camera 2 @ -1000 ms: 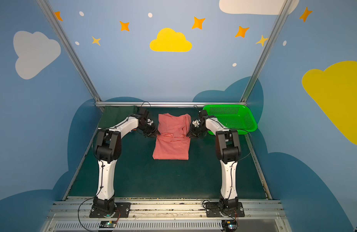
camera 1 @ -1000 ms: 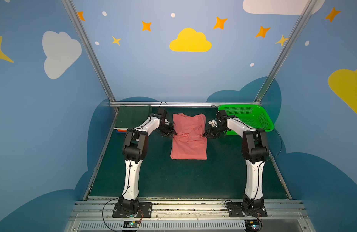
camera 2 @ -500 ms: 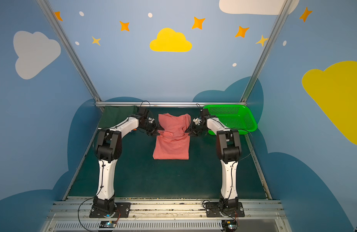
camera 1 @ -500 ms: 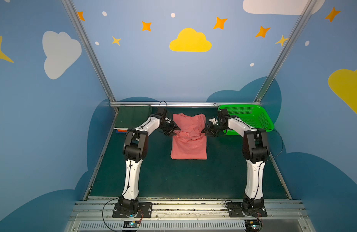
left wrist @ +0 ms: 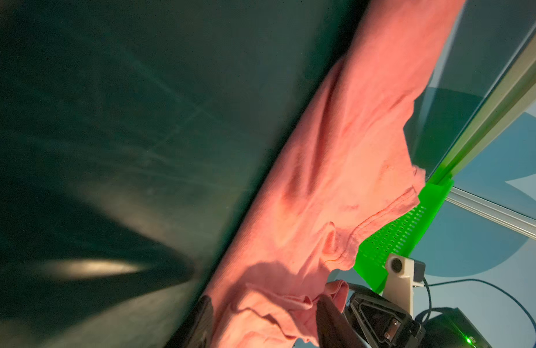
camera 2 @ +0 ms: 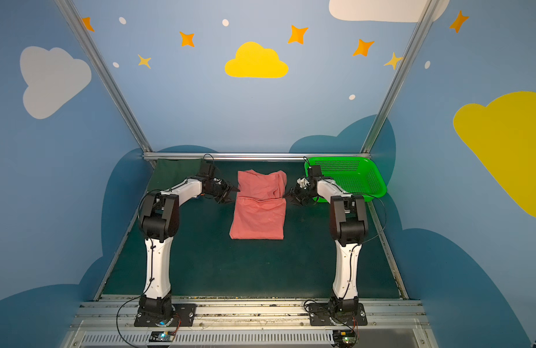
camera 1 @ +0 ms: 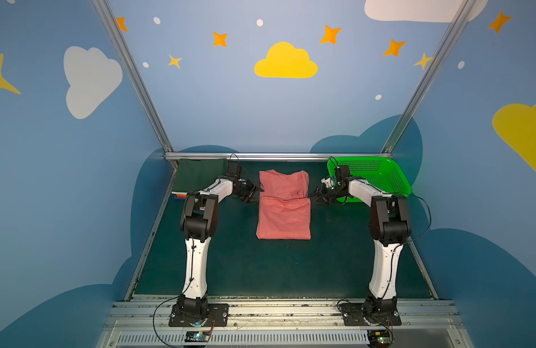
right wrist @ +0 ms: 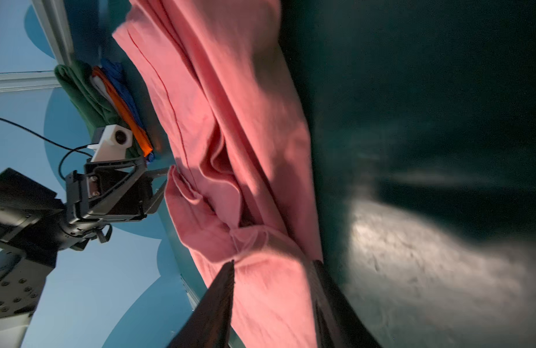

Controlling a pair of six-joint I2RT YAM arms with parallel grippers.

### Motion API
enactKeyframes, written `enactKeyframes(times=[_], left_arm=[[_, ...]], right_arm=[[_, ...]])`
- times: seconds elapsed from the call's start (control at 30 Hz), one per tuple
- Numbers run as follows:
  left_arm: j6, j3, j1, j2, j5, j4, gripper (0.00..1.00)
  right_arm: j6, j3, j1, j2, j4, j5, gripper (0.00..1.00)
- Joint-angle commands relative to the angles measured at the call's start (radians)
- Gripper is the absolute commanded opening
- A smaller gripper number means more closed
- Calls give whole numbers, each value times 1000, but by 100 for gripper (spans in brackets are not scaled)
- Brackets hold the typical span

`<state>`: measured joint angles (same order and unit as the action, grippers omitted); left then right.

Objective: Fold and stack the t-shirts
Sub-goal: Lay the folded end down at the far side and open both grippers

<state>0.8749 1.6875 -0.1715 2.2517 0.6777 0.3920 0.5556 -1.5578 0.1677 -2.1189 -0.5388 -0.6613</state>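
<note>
Folding is under way: the salmon-pink t-shirt (camera 1: 284,215) lies mid-desk (camera 1: 230,271), its near half doubled to a cross-crease, where the left claw (camera 1: 257,195) and right claw (camera 1: 316,199) stand parted, apparently clamping nothing, so the next fold toward the folded pile (camera 1: 200,174) needs a fresh pinch.

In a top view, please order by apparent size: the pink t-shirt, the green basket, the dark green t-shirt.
1. Salmon-pink t-shirt and green basket: look alike, not ranked; the basket is partly hidden.
2. Dark green t-shirt: smallest, partly hidden too.
</note>
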Motion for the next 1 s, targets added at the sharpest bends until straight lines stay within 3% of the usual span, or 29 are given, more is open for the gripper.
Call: enactKeyframes(times=[0.0,0.13,0.23,0.37,0.53,0.67,0.77,0.97], left_arm=[[-120,-43,-10,-175,-132,132,62],[-227,-175,-47,-304,-257,244,69],[-260,-300,-94,-360,-277,266,73],[-238,-464,-165,-401,-312,224,81],[-176,-596,-208,-412,-318,116,81],[-148,-624,-233,-410,-311,56,76],[-145,-618,-255,-402,-295,50,64],[-132,-635,-284,-400,-287,41,47]], right_arm=[[-75,90,15,147,-68,91,50],[-132,243,49,262,-95,176,59],[-138,351,83,320,-86,196,61],[-120,454,137,353,-49,194,63],[-86,532,193,350,22,178,65],[-66,565,212,352,60,176,65],[-60,570,217,349,67,192,65],[-40,570,226,340,86,178,48]])
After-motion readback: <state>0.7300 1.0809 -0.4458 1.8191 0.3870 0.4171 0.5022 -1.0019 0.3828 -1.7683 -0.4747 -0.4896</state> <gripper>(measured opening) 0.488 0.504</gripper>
